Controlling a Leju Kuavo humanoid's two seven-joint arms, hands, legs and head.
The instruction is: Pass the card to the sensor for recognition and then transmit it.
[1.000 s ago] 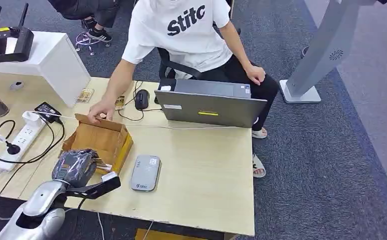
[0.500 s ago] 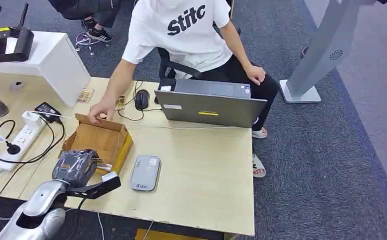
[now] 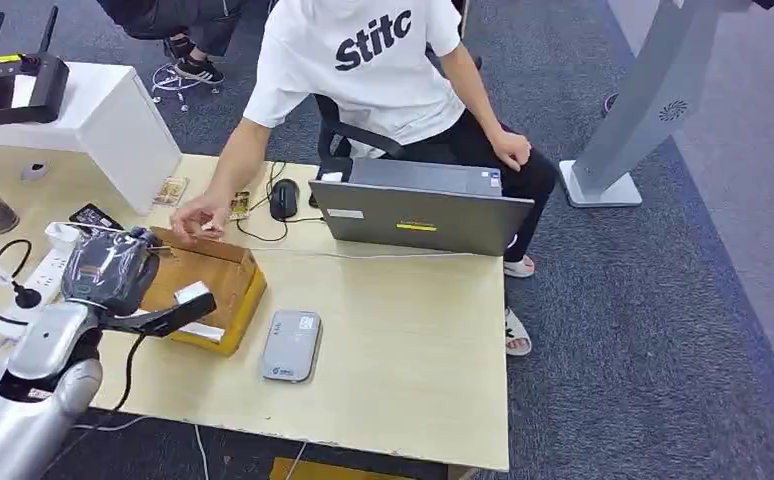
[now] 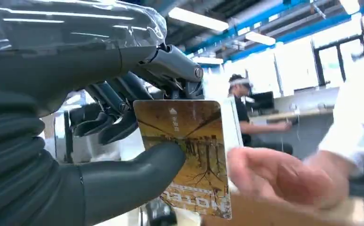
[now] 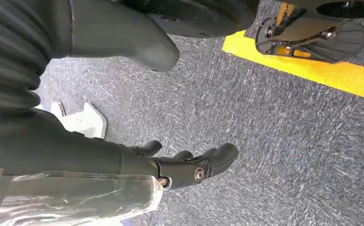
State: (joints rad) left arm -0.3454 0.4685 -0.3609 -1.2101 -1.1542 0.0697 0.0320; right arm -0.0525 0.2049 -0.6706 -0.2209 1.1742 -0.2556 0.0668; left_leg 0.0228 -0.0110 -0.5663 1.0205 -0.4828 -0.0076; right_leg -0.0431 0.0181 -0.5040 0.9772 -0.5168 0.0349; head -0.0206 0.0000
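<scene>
A pale wood bench [image 3: 403,330] stands on grey carpet. At its left, the left hand [image 3: 111,272] hovers over an open cardboard box [image 3: 208,285], its thumb and fingers [image 4: 119,125] pinching the card [image 4: 189,155] upright. A person's hand [image 3: 198,215] reaches in just beside the card. A grey sensor [image 3: 291,345] lies right of the box, a laptop [image 3: 418,215] beyond. The right hand [image 5: 170,165] hangs over the floor, fingers apart, holding nothing.

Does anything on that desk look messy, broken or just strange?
Nothing looks broken or spilled. The oddest thing is clear plastic wrap over the back of the robot's left hand, which holds a card. Cables trail loosely around the power strip, and the cardboard box sits askew.
</scene>
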